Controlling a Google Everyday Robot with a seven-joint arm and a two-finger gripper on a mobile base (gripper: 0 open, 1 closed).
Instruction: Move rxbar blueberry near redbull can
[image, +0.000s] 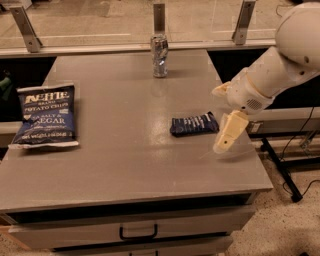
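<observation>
The rxbar blueberry (194, 124), a small flat navy wrapper with white text, lies on the right half of the grey table (125, 150). The redbull can (159, 55) stands upright at the table's far edge, well behind the bar. My gripper (219, 120) hangs on the white arm (280, 65) that reaches in from the right. It is just right of the bar's right end and above the table. Its cream fingers (227, 132) are spread apart and hold nothing.
A large blue potato chip bag (46, 116) lies at the table's left side. A glass railing with metal posts (159, 17) runs behind the table. A drawer with a handle (138, 233) is below the front edge. Cables and a black stand (287, 175) are on the floor at the right.
</observation>
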